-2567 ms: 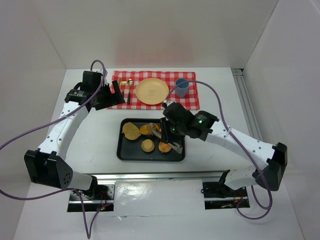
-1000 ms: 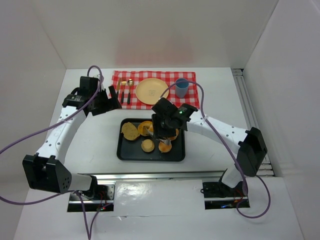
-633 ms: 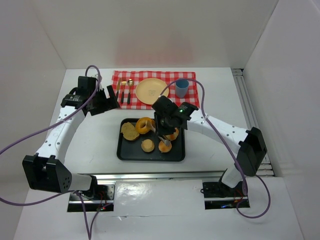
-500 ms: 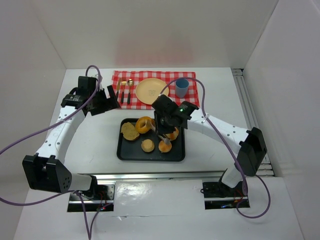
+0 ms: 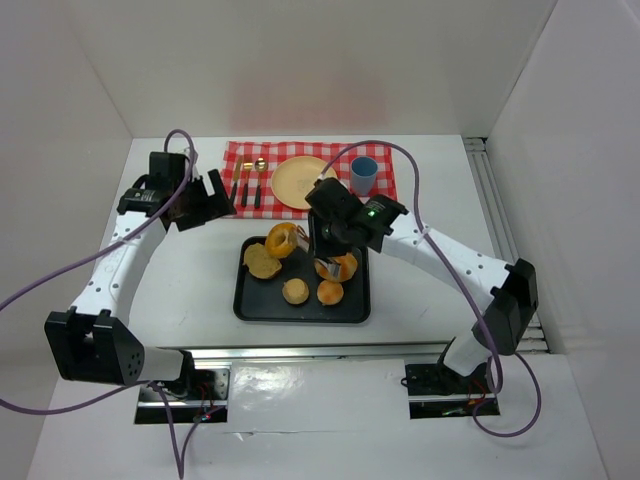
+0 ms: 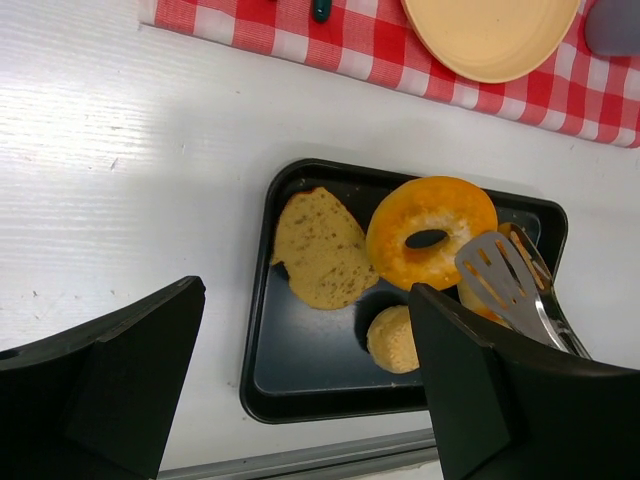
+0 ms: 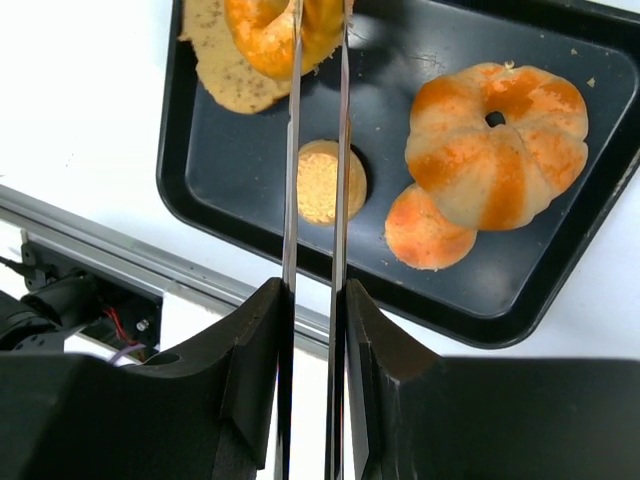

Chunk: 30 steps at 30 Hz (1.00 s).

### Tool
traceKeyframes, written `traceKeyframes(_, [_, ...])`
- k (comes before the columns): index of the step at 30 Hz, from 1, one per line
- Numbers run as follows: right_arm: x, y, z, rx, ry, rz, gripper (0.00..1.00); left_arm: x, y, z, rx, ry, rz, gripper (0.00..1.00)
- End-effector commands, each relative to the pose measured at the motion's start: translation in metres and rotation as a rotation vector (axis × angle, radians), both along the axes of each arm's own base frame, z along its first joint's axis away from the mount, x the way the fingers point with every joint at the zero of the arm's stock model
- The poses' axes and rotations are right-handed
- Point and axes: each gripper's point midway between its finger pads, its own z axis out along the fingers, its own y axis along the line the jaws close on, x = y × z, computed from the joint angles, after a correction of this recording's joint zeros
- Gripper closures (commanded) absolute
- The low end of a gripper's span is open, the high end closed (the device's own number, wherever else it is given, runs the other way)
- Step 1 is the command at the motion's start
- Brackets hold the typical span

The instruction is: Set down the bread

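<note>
My right gripper (image 7: 312, 300) (image 5: 335, 228) is shut on a pair of metal tongs (image 7: 341, 150). The tong tips pinch a ring-shaped orange bread (image 5: 281, 240) (image 7: 262, 32) (image 6: 430, 243), which hangs over the back left part of the black tray (image 5: 250, 305) (image 7: 190, 190). On the tray lie a flat brown slice (image 5: 262, 262) (image 6: 315, 250), a small round bun (image 5: 295, 291) (image 7: 322, 182), an orange round roll (image 7: 430, 230) and a lobed orange roll (image 7: 495, 145). My left gripper (image 5: 205, 200) (image 6: 305, 395) is open and holds nothing, hovering left of the tray.
A red checked cloth (image 5: 240, 158) lies at the back with a yellow plate (image 5: 303, 182), a blue cup (image 5: 363, 175) and cutlery (image 5: 250, 185) on it. White walls close in the table on three sides. A metal rail (image 5: 300, 352) runs along the near edge.
The tongs have closed on the ring-shaped bread and lifted it off the tray, carrying it a little toward the back. The left arm shifted slightly left.
</note>
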Motion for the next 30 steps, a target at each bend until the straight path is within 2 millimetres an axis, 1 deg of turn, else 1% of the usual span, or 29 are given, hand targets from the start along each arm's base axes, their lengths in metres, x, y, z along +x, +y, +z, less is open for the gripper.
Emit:
traceKeyframes(1, [0.005,0.000,0.041,0.067,-0.074,-0.001,1.00,0.011,0.003,0.017,-0.018,-0.056,-0.011,0.04])
traceKeyframes(3, [0.004,-0.002,0.046,0.061,-0.077,0.007,1.00,0.011,0.005,0.017,-0.025,-0.056,-0.009,0.05])
traceKeyframes(6, [0.003,-0.008,0.047,0.034,-0.082,0.004,1.00,0.011,0.005,0.017,-0.025,-0.056,-0.009,0.05])
traceKeyframes(7, [0.006,-0.012,0.049,0.022,-0.089,-0.004,1.00,0.011,0.005,0.017,-0.025,-0.056,-0.009,0.05])
traceKeyframes(8, [0.007,-0.012,0.049,0.022,-0.089,-0.004,1.00,0.011,0.005,0.017,-0.025,-0.056,-0.009,0.05])
traceKeyframes(9, [0.011,-0.017,0.048,0.009,-0.101,-0.013,1.00,0.011,0.007,0.017,-0.032,-0.054,0.008,0.05])
traceKeyframes(10, [0.012,-0.016,0.052,0.016,-0.107,-0.014,1.00,0.011,0.005,0.018,-0.041,-0.054,0.000,0.05])
traceKeyframes(11, [0.021,-0.019,0.058,0.022,-0.134,-0.031,1.00,0.010,0.005,0.014,-0.041,-0.045,0.000,0.05])
traceKeyframes(12, [0.026,-0.021,0.060,0.022,-0.149,-0.027,1.00,0.009,0.004,0.015,-0.048,-0.044,-0.006,0.05])
traceKeyframes(13, [0.037,-0.026,0.067,0.028,-0.176,-0.052,1.00,0.010,0.007,0.015,-0.054,-0.043,0.011,0.05])
traceKeyframes(14, [0.049,-0.022,0.073,0.051,-0.209,-0.059,1.00,0.012,0.007,0.016,-0.054,-0.052,0.011,0.05])
traceKeyframes(15, [0.062,-0.028,0.073,0.041,-0.229,-0.070,1.00,0.011,0.006,0.016,-0.060,-0.052,0.004,0.05])
traceKeyframes(16, [0.074,-0.028,0.072,0.040,-0.242,-0.079,1.00,0.011,0.006,0.016,-0.061,-0.051,0.004,0.05])
traceKeyframes(18, [0.096,-0.022,0.079,0.066,-0.292,-0.067,1.00,0.011,0.004,0.017,-0.061,-0.053,-0.009,0.05])
traceKeyframes(19, [0.110,-0.028,0.077,0.064,-0.300,-0.083,1.00,0.011,0.004,0.017,-0.061,-0.053,-0.009,0.04])
traceKeyframes(20, [0.126,-0.021,0.074,0.070,-0.311,-0.079,1.00,0.011,0.004,0.017,-0.061,-0.053,-0.009,0.04])
traceKeyframes(21, [0.140,-0.025,0.071,0.055,-0.323,-0.085,1.00,0.011,0.004,0.017,-0.061,-0.053,-0.009,0.04])
traceKeyframes(22, [0.150,-0.025,0.069,0.050,-0.333,-0.090,1.00,0.011,0.004,0.017,-0.061,-0.053,-0.009,0.04])
traceKeyframes(23, [0.164,-0.017,0.062,0.070,-0.324,-0.082,1.00,0.011,0.004,0.017,-0.061,-0.053,-0.009,0.04])
traceKeyframes(25, [0.181,-0.016,0.055,0.080,-0.324,-0.081,1.00,0.009,0.003,0.013,-0.069,-0.044,-0.016,0.04])
traceKeyframes(26, [0.196,-0.017,0.044,0.077,-0.312,-0.094,1.00,0.009,0.003,0.013,-0.069,-0.044,-0.016,0.04])
traceKeyframes(28, [0.210,-0.017,0.033,0.085,-0.306,-0.100,1.00,0.009,0.001,0.014,-0.075,-0.043,-0.022,0.04])
traceKeyframes(29, [0.217,-0.020,0.020,0.078,-0.286,-0.107,1.00,0.007,0.002,0.010,-0.069,-0.036,-0.028,0.04])
traceKeyframes(30, [0.221,-0.018,0.016,0.080,-0.289,-0.107,1.00,0.007,0.002,0.010,-0.069,-0.036,-0.028,0.04])
